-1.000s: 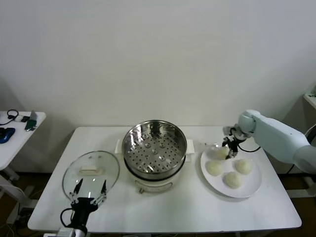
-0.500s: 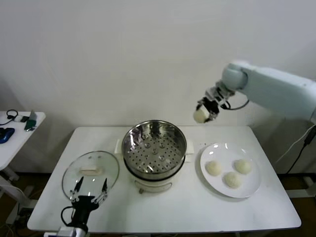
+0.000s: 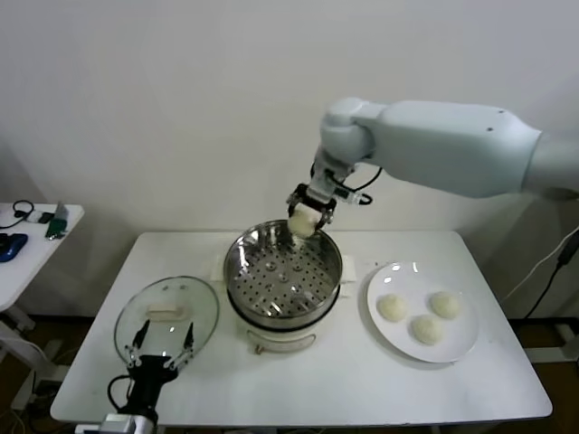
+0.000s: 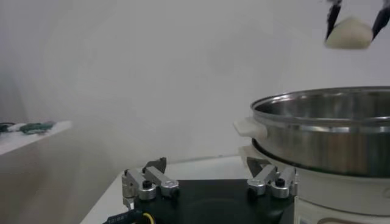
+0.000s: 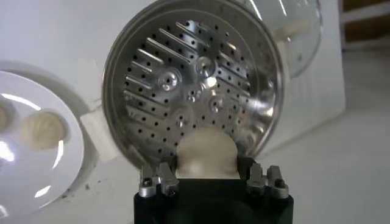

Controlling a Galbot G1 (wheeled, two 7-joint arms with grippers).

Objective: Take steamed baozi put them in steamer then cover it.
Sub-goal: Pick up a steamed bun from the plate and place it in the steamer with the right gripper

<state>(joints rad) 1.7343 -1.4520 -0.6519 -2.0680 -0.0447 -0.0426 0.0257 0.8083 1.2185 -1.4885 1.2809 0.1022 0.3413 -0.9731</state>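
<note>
So the right gripper (image 3: 304,220) is hanging in the air over the far rim of the steamer (image 3: 283,282), jaws clamped on one bun (image 3: 302,222). In the right wrist view that bun (image 5: 206,152) is sitting between the fingers with the perforated tray (image 5: 192,97) right below it. The steamer is sitting open in the middle of the table (image 3: 344,384). Three more buns (image 3: 393,307) are lying on the plate (image 3: 457,348) to its right. The lid (image 3: 166,316) is lying flat on the table left of the steamer, and the left gripper (image 3: 161,353) is hovering at the lid's near edge with its jaws apart, holding nothing
</note>
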